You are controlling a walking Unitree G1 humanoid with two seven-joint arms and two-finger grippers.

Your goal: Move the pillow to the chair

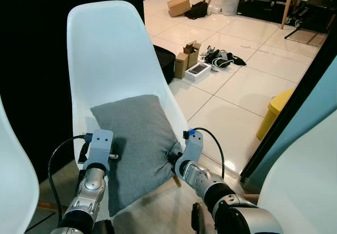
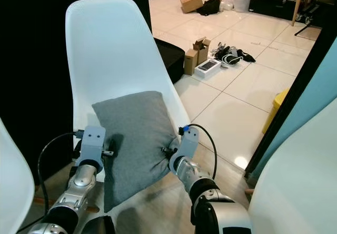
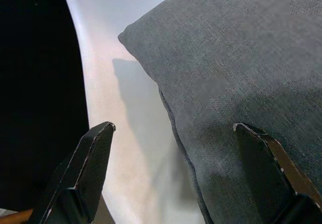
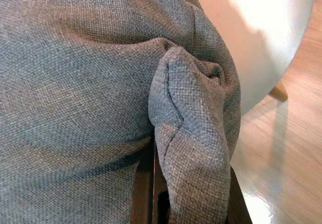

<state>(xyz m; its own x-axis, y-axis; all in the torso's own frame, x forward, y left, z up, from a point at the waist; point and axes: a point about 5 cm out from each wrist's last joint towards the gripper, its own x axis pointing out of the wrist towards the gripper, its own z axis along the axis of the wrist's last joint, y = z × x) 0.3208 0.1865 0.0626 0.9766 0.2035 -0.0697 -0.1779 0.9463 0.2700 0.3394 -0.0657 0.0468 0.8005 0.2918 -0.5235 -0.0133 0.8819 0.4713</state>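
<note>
Right gripper (image 1: 172, 156) is clamped on a bunched corner of the grey pillow (image 1: 138, 144), which is propped against the white chair (image 1: 108, 55); left gripper (image 3: 173, 171) is spread across its edge.

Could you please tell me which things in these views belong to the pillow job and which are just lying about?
Belonging to the job:
- grey woven fabric pillow, leaning on the seat
- white moulded plastic chair
- right gripper, fingers pinching the pillow's corner
- left gripper, fingers open astride its edge

Lying about:
- brown cardboard boxes
- black tangled cables
- yellow plastic bin
</note>
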